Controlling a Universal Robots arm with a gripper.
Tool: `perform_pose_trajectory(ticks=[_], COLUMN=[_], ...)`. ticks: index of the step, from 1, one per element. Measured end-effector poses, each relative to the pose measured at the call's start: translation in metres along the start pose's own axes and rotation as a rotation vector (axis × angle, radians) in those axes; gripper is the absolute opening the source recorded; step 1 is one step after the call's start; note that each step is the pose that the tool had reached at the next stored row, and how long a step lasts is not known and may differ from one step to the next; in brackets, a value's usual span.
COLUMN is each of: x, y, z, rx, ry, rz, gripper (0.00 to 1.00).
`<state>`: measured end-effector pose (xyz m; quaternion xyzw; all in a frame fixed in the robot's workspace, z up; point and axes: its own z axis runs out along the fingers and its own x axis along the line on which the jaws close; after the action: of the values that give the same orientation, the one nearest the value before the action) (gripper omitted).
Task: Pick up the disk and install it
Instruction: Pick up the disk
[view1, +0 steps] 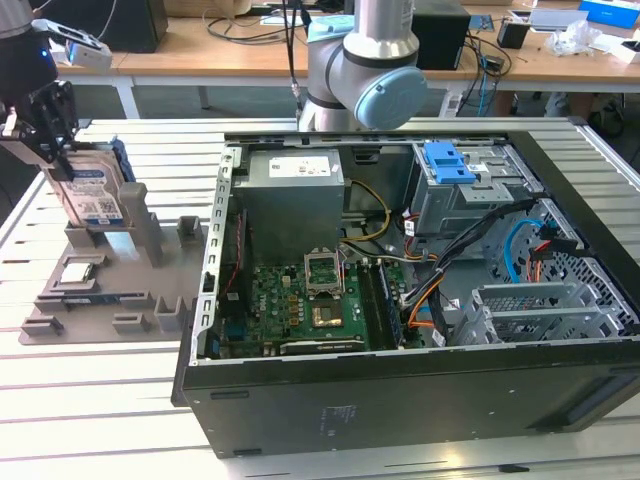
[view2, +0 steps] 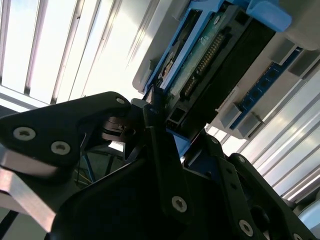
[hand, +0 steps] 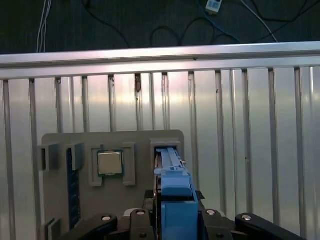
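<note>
The disk (view1: 98, 195) stands on edge in a slot of the grey holder tray (view1: 120, 300) at the exterior view's left, its white-and-blue label facing the camera. My gripper (view1: 60, 160) comes down on its upper corner, with the fingers pressed against both sides. In the first wrist view the disk's blue rail (hand: 175, 190) runs up between the fingers of the gripper (hand: 176, 215). The second wrist view shows the disk's circuit-board underside (view2: 210, 55) with a black finger (view2: 155, 120) touching its edge.
The tray also holds a processor chip (view1: 78, 272) and a blue memory stick (hand: 73, 190). The open computer case (view1: 400, 390) lies to the exterior view's right, with a blue caddy (view1: 448, 162) on its grey drive bay (view1: 470, 205). The arm's base (view1: 365, 70) stands behind it.
</note>
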<state>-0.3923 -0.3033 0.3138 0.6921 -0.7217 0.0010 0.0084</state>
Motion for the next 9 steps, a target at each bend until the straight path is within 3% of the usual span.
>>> perform_pose_trajectory(ticks=[3, 9], x=[0.0000, 0.0001], y=[0.0001, 0.0001], z=[-0.0070, -0.0139], rx=[0.0000, 0.0000], ry=[0.0001, 0.0000], rz=[0.000, 0.000], gripper=[0.37, 0.37])
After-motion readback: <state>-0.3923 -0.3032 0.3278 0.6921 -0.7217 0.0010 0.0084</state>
